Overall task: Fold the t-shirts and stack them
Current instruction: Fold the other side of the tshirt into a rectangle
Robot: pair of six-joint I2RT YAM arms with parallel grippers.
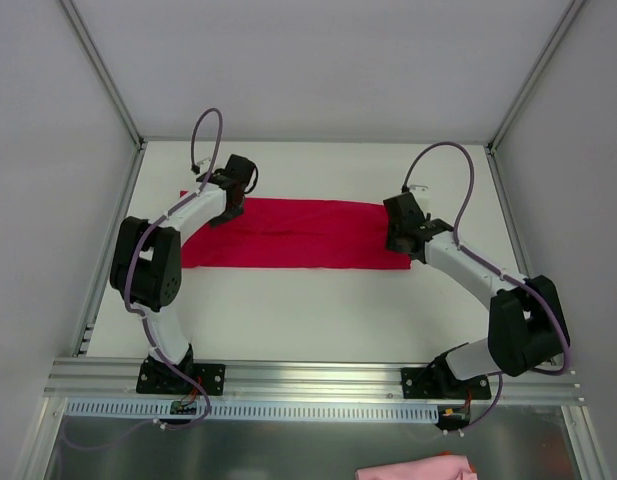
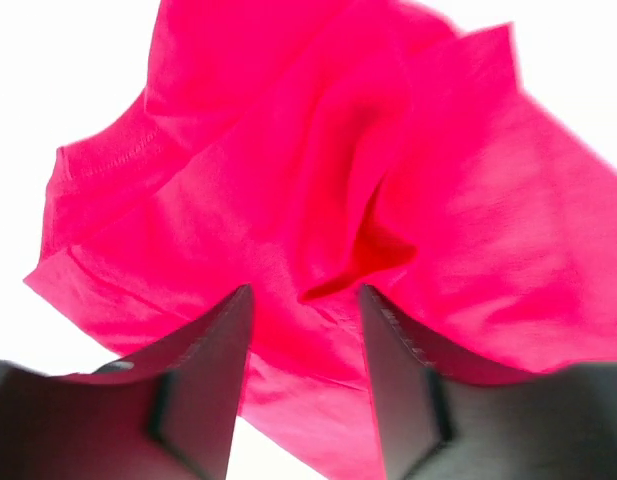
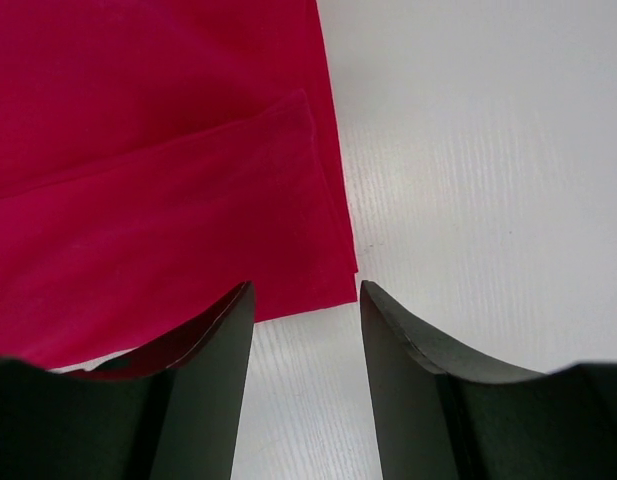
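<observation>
Crimson t-shirt point(image 1: 288, 235), left hand point(image 1: 226, 212), right hand point(image 1: 400, 243) at its ends, jaws apart

The t-shirt point(image 1: 288, 234) is showing plain crimson red all over, with no print, only darker red shading along its folds and same-coloured stitching at one hem. Under it the table point(image 1: 318, 300) is showing white with a faint straight grain. At either end of the t-shirt, the left arm point(image 1: 188, 215) and the right arm point(image 1: 463, 265) are showing white shells, black joints and mauve cables. The left gripper point(image 2: 305, 290) and the right gripper point(image 3: 306, 285) are showing matte black. Well nearer than the t-shirt, a pale pink cloth point(image 1: 416, 468) is lying on a dull silver metal sheet point(image 1: 288, 450).
</observation>
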